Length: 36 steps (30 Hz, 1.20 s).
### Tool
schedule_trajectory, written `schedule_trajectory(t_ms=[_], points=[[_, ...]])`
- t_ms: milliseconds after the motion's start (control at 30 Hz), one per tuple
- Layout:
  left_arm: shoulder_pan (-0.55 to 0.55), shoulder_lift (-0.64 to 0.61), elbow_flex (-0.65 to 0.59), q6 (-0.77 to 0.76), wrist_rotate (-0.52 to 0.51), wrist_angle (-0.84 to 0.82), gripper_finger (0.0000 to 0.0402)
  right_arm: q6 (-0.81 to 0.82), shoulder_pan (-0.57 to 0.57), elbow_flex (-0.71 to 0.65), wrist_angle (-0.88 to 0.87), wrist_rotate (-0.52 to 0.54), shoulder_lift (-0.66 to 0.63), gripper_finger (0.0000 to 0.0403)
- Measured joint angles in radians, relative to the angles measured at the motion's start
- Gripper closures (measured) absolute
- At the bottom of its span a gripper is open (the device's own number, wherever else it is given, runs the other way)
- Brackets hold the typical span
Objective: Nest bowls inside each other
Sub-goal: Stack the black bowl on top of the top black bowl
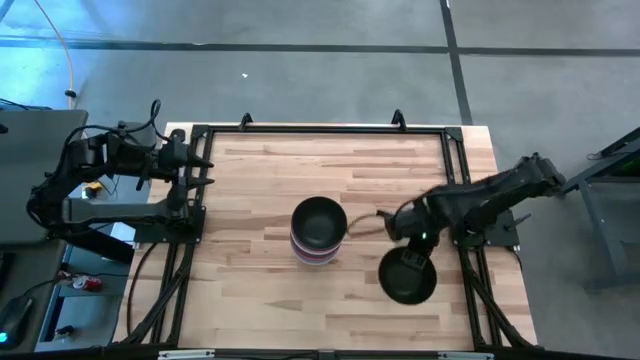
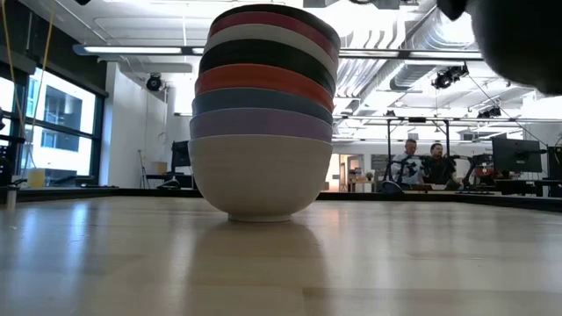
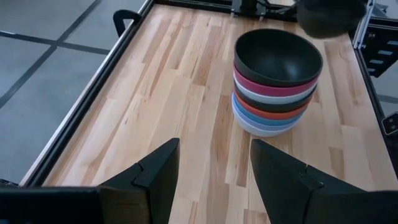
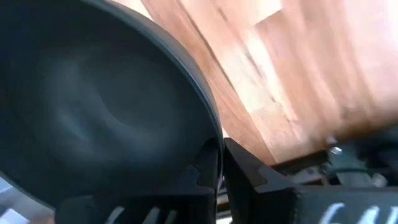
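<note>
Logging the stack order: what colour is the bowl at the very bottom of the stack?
White/cream: the bottom bowl shows best in the low view.

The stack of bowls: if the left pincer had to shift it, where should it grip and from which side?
Probably the top black bowl's rim, from above on the side facing the left pincer: one finger inside, one outside. The stack stands upright, and its rounded walls offer no flat hold.

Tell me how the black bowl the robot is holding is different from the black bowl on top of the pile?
The held black bowl is pinched at its rim by the right hand and sits off to one side of the pile, while the top black bowl rests nested in the stack of bowls with nothing touching it. The held bowl looks tilted; the top bowl sits level, opening up. Both are plain, round, black and look alike in size.
</note>
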Motion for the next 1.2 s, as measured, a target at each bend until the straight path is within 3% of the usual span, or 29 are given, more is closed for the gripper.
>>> schedule_trajectory(t_ms=[200, 600, 967, 1200], points=[[0.0, -0.019, 0.0, 0.0, 0.0, 0.0, 0.0216, -0.07, -0.112, 0.259, -0.188, 0.035, 0.022, 0.0403], [0.0, -0.052, 0.0, 0.019, 0.0, -0.001, 0.0216, -0.365, -0.313, 0.651, -0.185, 0.046, 0.219, 0.0403], [0.0, -0.086, 0.0, 0.034, -0.002, -0.002, 0.0216, -0.557, -0.433, 0.851, -0.182, -0.009, 0.445, 0.0403], [0.0, -0.097, 0.0, 0.045, -0.005, -0.031, 0.0216, -0.611, -0.457, 0.951, -0.182, -0.018, 0.515, 0.0403]])
